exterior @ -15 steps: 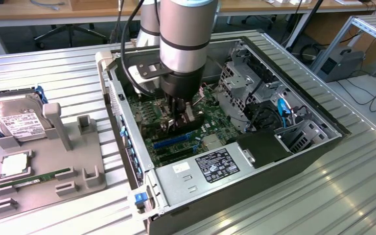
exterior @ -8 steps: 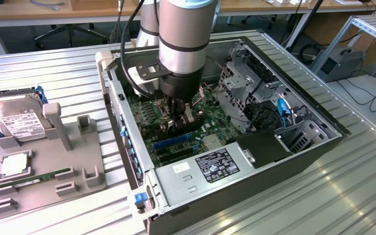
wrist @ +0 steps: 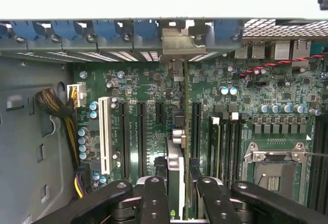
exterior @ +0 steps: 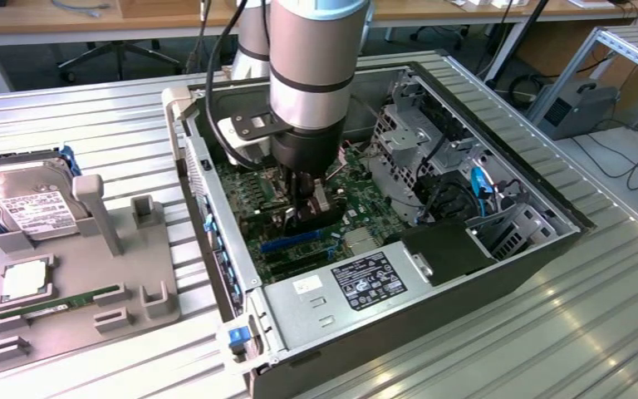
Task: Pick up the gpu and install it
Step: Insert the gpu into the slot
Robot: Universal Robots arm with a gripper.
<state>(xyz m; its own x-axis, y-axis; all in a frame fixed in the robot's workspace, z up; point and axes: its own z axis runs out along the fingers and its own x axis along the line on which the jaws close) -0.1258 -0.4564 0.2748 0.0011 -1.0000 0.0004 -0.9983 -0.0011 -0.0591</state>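
The fingers (wrist: 154, 196) are clamped on the gpu (wrist: 176, 178), which is held on edge between the pads. In the wrist view, the card is seen edge-on above the motherboard (wrist: 246, 106), over the black expansion slots (wrist: 141, 131), its bracket (wrist: 177, 44) near the rear slot openings. In the exterior view, the gripper (exterior: 302, 206) is lowered inside the open computer case (exterior: 485, 108), with the hard drive (exterior: 26, 199) well apart on the exterior view's left. A slight misalignment with the slot could jam the card's edge or bend the bracket.

Green motherboard (wrist: 154, 88) — white slot (wrist: 106, 134)
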